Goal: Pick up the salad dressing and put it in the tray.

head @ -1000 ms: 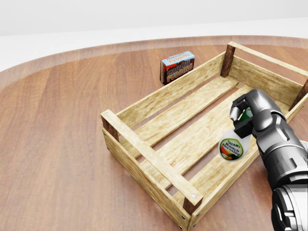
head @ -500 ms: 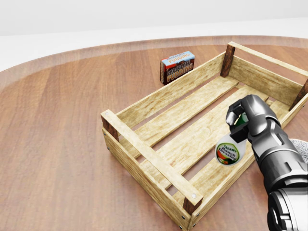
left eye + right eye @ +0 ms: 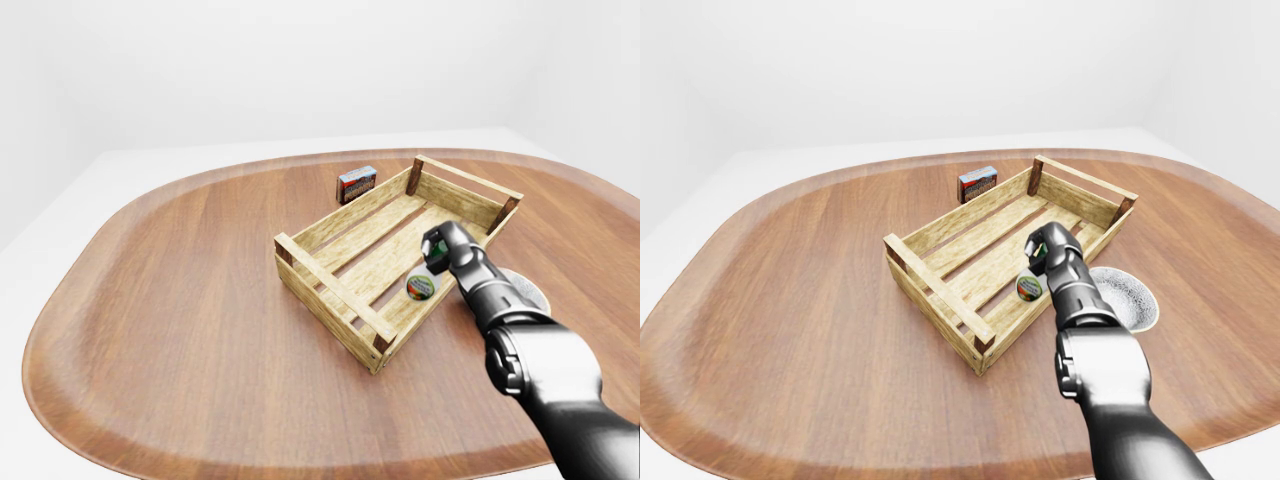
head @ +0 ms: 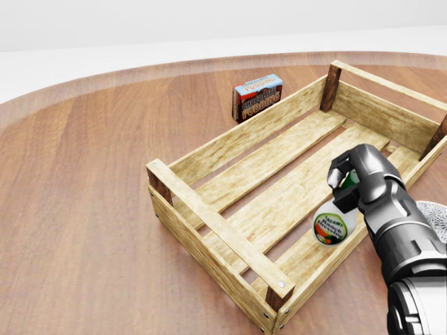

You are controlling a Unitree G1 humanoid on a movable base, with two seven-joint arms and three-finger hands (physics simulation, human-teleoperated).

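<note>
Salad dressing (image 4: 334,225) inside tray (image 4: 209,218) — pudding box (image 4: 258,96) beyond it

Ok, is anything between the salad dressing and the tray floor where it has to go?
Nothing visible. The right robot hand holds the salad dressing over the tray, inside its walls; the slats beneath it look bare.

Bright, even light, no glare. Soft faint shadows under the crate (image 4: 209,222). Renders sharp throughout. My eye views bend the table (image 3: 170,330) rim wide at the edges.
</note>
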